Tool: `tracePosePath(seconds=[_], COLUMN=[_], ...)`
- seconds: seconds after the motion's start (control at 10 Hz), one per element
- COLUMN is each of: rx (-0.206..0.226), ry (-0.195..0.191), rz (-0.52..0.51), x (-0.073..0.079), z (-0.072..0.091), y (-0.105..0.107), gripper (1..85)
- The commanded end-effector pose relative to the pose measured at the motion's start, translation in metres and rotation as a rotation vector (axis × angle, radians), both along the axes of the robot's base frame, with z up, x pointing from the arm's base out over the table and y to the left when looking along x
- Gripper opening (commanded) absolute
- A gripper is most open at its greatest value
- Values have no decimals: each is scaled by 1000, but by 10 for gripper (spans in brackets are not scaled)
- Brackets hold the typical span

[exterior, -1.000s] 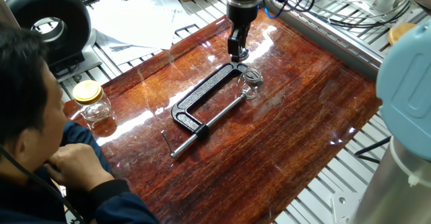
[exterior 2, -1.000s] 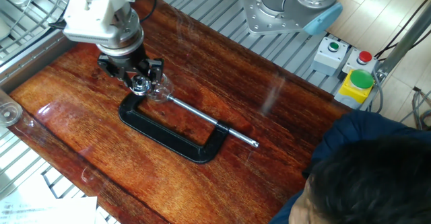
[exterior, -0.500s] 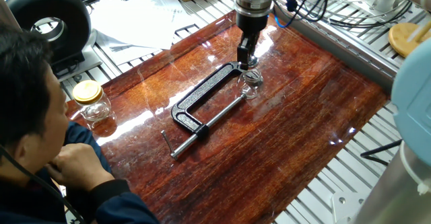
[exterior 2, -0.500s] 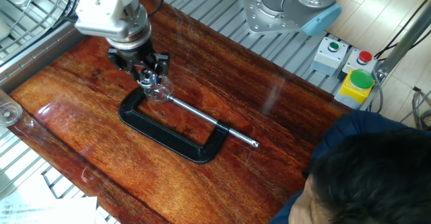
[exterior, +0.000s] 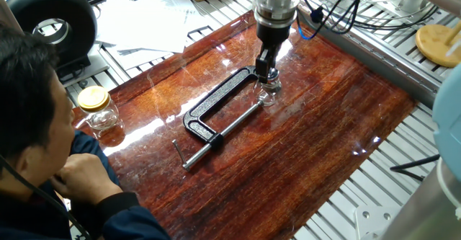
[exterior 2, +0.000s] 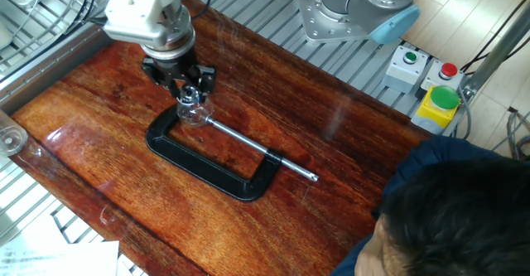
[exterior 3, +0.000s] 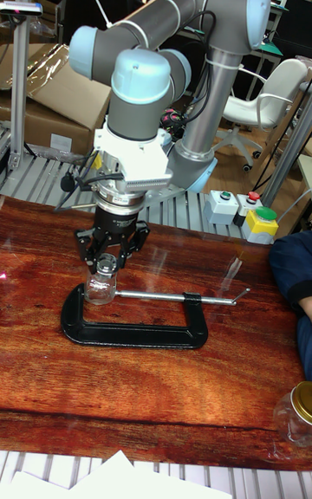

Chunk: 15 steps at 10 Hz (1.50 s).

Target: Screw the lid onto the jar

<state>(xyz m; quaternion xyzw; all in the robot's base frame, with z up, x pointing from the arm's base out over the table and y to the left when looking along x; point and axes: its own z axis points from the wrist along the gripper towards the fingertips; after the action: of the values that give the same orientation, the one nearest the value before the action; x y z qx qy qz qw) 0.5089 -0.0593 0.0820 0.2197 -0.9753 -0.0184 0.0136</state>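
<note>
Arm reaches straight down, gripper (exterior 3: 107,267) pinching the lid (exterior 3: 106,266) directly above the upright jar (exterior 3: 100,288), mouth up.

My gripper (exterior: 267,73) now sits directly over the jar (exterior: 270,91), no longer off beside the clamp's (exterior: 216,110) end. The lid (exterior 2: 190,94) moves with it.

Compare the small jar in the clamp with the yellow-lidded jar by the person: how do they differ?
The jar is smaller and held in the C-clamp under the gripper; the yellow-lidded jar is bigger and stands free at the table edge, with an opaque yellow lid. Both are clear glass and upright.
</note>
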Motion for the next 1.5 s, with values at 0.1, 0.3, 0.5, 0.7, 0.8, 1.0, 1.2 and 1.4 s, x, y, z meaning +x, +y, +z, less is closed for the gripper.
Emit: tracePosePath(seconds=[0.1, 0.3, 0.5, 0.7, 0.8, 1.0, 1.2, 1.4], rx=[-2, -5, -5, -16, -22, -52, -63, -39], ry=[-24, -31, -31, -28, -26, -3, -9, -35], rz=[-1, 4, 5, 12, 16, 21, 12, 6], x=[1, 2, 0, -1, -1, -2, 0, 6], z=[-9, -11, -11, -11, -9, 2, 4, 4], y=[-1, -4, -5, -8, -9, -15, -13, -10], gripper=[10, 10, 10, 10, 10, 10, 10, 10])
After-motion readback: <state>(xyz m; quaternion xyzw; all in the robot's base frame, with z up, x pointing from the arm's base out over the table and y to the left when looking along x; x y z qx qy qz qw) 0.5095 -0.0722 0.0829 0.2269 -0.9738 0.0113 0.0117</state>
